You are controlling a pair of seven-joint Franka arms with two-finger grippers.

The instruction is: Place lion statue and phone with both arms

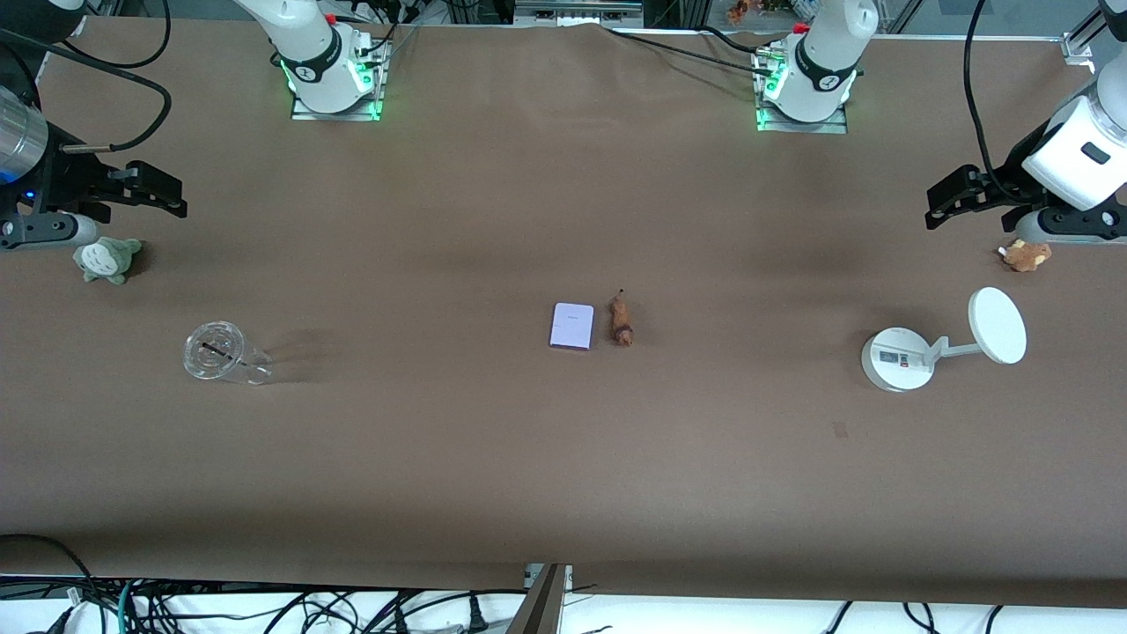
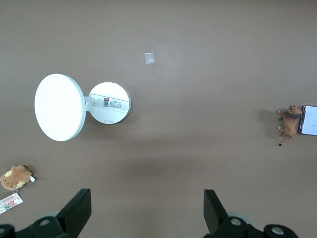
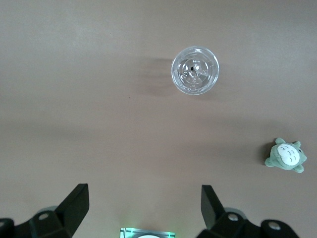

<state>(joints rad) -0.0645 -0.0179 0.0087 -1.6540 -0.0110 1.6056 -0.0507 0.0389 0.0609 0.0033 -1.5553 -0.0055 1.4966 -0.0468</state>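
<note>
- phone (image 1: 572,326) lying flat mid-table, lion statue (image 1: 622,321) lying just beside it toward the left arm's end
- left gripper (image 1: 939,204) hanging over the left arm's end of the table, fingers (image 2: 79,208) spread wide, gripping nothing
- right gripper (image 1: 172,195) hanging over the right arm's end, jaws wide apart, carrying nothing
- white stand (image 1: 898,358), tan plush (image 1: 1027,255) sitting near left gripper
- clear cup (image 1: 216,352), green plush (image 1: 107,260) sitting near right gripper
</note>
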